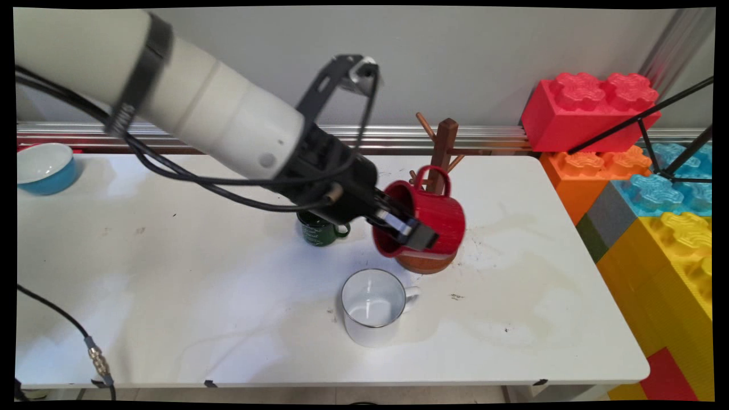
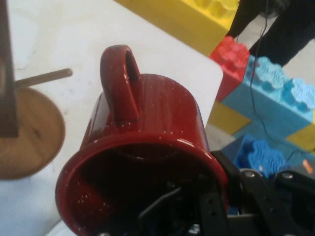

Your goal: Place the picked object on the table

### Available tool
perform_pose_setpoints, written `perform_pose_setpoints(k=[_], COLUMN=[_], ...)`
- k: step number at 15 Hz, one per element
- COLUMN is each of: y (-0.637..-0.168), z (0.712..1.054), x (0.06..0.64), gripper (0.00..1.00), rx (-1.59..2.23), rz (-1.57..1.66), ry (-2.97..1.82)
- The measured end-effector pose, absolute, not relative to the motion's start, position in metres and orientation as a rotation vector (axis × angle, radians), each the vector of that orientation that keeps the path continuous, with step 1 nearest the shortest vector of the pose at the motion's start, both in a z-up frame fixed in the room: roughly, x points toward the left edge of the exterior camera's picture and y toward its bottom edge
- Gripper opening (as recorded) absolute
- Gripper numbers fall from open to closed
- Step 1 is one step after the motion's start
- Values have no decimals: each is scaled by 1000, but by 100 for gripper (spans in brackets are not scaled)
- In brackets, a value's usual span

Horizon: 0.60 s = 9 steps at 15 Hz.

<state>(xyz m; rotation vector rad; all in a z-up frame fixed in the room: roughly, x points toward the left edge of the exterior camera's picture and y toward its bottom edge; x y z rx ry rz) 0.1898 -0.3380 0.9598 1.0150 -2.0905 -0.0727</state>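
Observation:
My gripper (image 1: 407, 228) is shut on the rim of a red mug (image 1: 435, 216), one finger inside and one outside. The mug lies on its side in the air, mouth toward the arm and handle (image 1: 431, 173) up, right in front of a wooden mug tree (image 1: 443, 149). In the hand view the red mug (image 2: 147, 147) fills the middle, with the tree's round base (image 2: 34, 132) and a peg (image 2: 44, 77) at the left. Below the mug a white mug (image 1: 373, 306) stands upright on the table. A dark green mug (image 1: 319, 230) stands partly hidden behind the gripper.
A blue bowl (image 1: 44, 168) sits at the table's far left. Big toy bricks, red (image 1: 589, 111), orange, blue and yellow (image 1: 672, 267), are stacked past the table's right edge. A black tripod leg (image 1: 643, 119) crosses them. A cable (image 1: 91, 350) hangs at the front left.

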Motion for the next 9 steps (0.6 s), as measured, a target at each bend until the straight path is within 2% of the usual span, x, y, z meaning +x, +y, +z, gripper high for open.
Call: perform_pose_setpoints(k=[9], y=[-336], z=[1007], x=[242], gripper=[0], rx=[908], rz=[-40], ry=[-2302])
